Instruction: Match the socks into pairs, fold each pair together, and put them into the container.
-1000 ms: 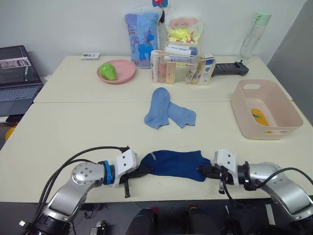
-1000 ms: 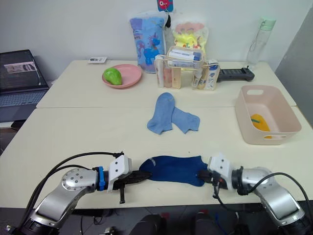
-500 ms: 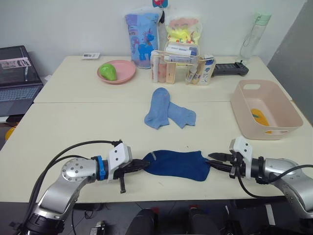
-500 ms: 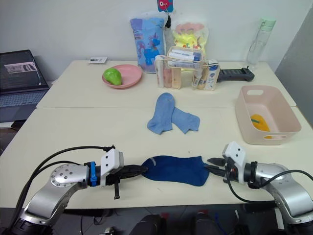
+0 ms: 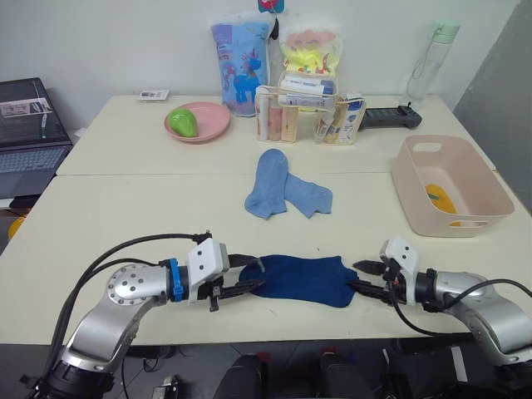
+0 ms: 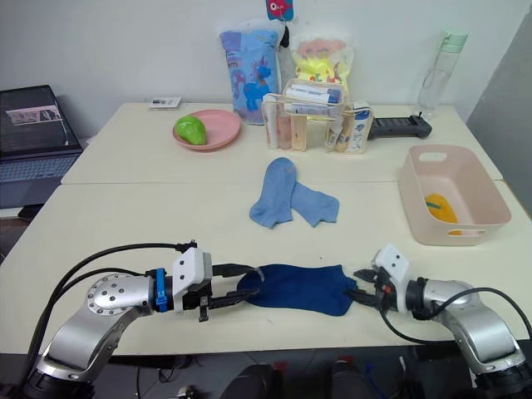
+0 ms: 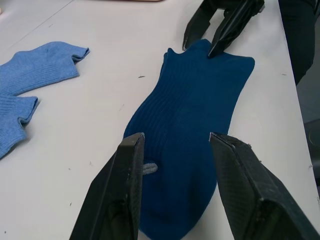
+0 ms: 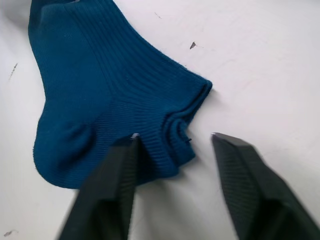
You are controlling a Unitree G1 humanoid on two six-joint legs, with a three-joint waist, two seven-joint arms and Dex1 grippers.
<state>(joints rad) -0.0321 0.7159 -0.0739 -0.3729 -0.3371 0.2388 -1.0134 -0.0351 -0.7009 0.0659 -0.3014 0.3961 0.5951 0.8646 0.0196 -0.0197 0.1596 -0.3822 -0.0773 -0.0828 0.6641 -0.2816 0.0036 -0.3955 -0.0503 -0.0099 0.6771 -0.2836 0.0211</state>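
Your left gripper (image 5: 245, 274) has its jaws partly apart, holding nothing, straddling the toe end of the navy pair (image 5: 301, 279) at the desk's (image 5: 125, 216) near edge. The pair's long axis runs nine to three, cuffs toward three. Your right gripper (image 5: 370, 278) is parted too, empty; close both squarely on both layers before folding.
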